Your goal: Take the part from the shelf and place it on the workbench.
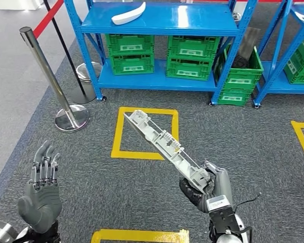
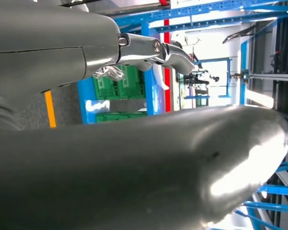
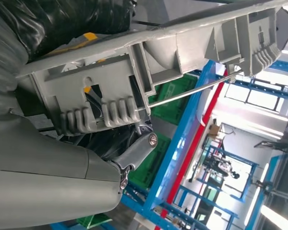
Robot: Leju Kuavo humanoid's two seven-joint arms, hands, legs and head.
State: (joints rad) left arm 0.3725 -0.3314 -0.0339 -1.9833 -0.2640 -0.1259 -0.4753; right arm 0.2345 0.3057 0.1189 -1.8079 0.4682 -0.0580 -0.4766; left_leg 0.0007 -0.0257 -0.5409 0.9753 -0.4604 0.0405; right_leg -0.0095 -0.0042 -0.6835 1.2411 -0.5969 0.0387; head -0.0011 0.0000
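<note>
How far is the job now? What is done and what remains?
Done: the long grey part is off the blue shelf. In hand: the right hand grips it by one end, above the carpet. The left hand holds nothing. Left: placing it on the workbench, not yet done.

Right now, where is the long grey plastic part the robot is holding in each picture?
Head view: the long grey plastic part slants up from the right hand, over the yellow floor square.
Left wrist view: I can't find it here.
Right wrist view: it crosses the upper picture, close up.
Shared landmark: the blue metal shelf with green crates, also here and here.
</note>
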